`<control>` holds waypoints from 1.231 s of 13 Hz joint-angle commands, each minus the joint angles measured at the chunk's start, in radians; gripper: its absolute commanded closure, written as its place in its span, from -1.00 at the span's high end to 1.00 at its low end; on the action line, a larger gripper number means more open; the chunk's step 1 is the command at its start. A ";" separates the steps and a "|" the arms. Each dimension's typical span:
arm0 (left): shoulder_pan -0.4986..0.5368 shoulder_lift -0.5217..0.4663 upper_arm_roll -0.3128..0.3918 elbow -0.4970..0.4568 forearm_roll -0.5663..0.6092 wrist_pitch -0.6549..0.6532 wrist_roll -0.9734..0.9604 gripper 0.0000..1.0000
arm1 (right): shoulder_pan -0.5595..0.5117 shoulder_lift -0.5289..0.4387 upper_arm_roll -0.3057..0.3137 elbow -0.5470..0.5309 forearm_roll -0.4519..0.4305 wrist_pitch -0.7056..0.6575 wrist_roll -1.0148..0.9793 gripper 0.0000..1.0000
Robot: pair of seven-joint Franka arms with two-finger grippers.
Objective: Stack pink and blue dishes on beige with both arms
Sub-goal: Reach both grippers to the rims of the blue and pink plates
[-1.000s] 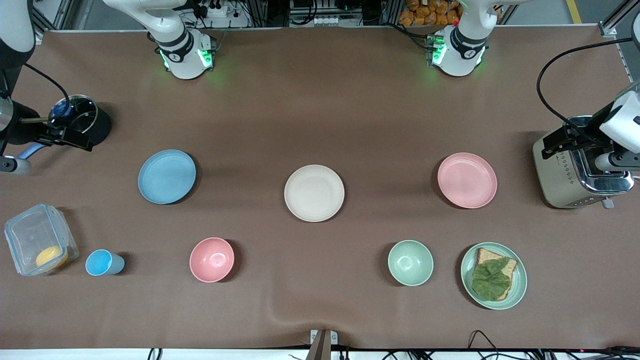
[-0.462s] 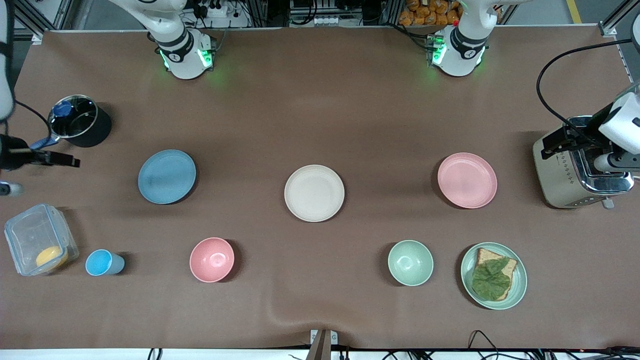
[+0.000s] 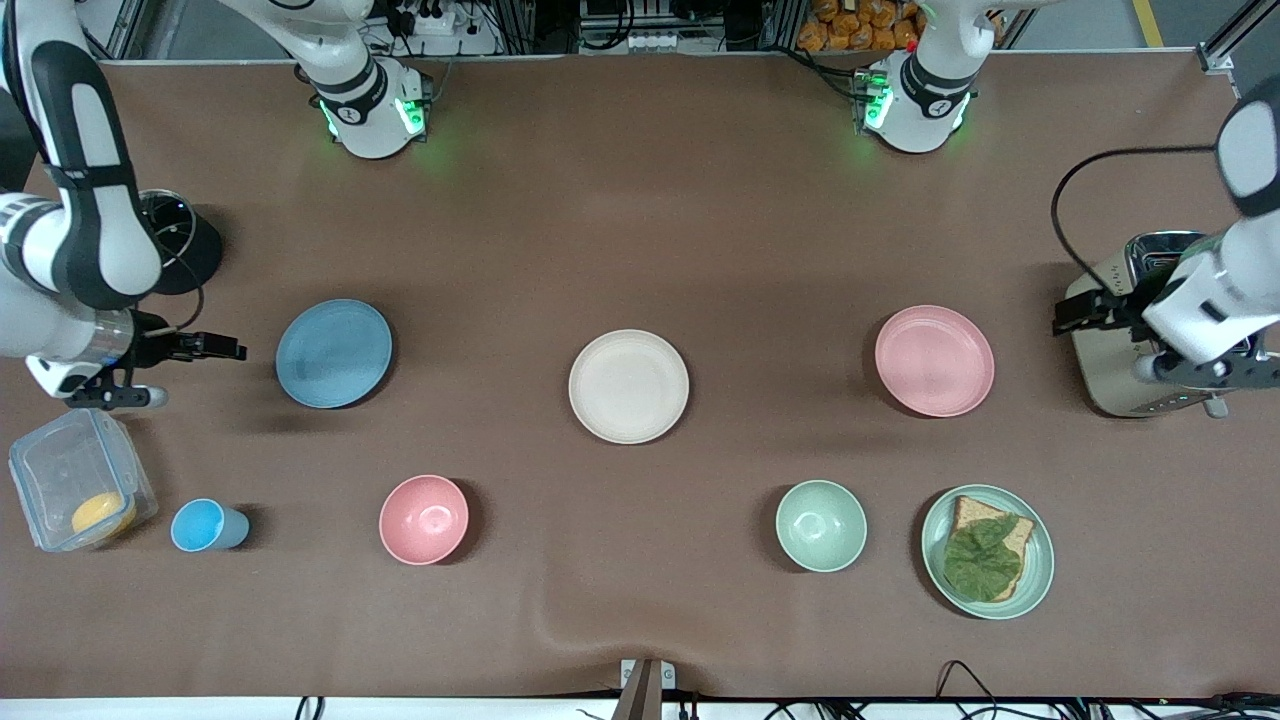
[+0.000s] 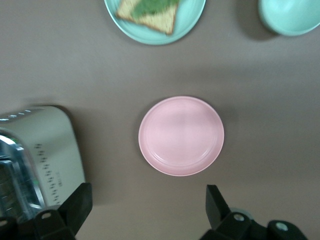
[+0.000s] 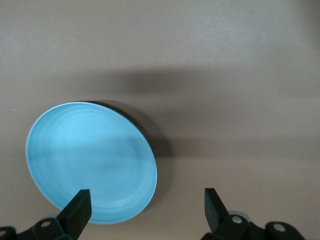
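I see the brown table (image 3: 640, 200) carrying the beige plate (image 3: 628, 386) at its middle, the blue plate (image 3: 333, 353) toward the right arm's end, the pink plate (image 3: 934, 360) toward the left arm's. Nearer the front camera sit a pink bowl (image 3: 423, 519), green bowl (image 3: 821, 525), blue cup (image 3: 207, 526), clear container (image 3: 78, 492) and a green plate (image 3: 987, 551) of bread. A toaster (image 3: 1150, 340) and a dark pot (image 3: 185, 245) stand at the ends.

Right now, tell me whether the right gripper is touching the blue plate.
Apart. The front view shows bare table between the right gripper and the blue plate.
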 commanded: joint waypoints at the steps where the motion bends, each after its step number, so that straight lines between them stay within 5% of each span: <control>1: 0.020 0.109 -0.007 -0.003 -0.046 0.009 0.048 1.00 | -0.005 0.056 0.007 -0.008 0.047 0.055 -0.066 1.00; 4: 0.051 0.201 -0.007 -0.084 -0.073 0.135 0.238 1.00 | 0.002 0.126 0.015 -0.008 0.053 0.129 -0.098 1.00; 10: 0.098 0.368 -0.011 -0.091 -0.096 0.274 0.574 1.00 | 0.005 0.201 0.030 0.004 0.095 0.148 -0.156 1.00; 11: 0.098 0.387 -0.011 -0.092 -0.109 0.291 0.625 1.00 | 0.006 0.206 0.030 0.006 0.096 0.146 -0.159 0.65; 12: 0.100 0.391 -0.011 -0.094 -0.130 0.294 0.647 0.57 | 0.008 0.208 0.030 0.007 0.096 0.141 -0.159 -0.01; 13: 0.106 0.395 -0.011 -0.094 -0.132 0.294 0.648 -0.20 | 0.012 0.211 0.030 0.015 0.095 0.134 -0.159 -0.67; 14: 0.109 0.408 -0.011 -0.092 -0.133 0.294 0.652 -0.27 | 0.014 0.212 0.030 0.017 0.095 0.134 -0.159 -1.00; 16: 0.120 0.425 -0.013 -0.086 -0.138 0.298 0.671 -0.95 | 0.020 0.214 0.030 0.032 0.095 0.115 -0.156 -1.00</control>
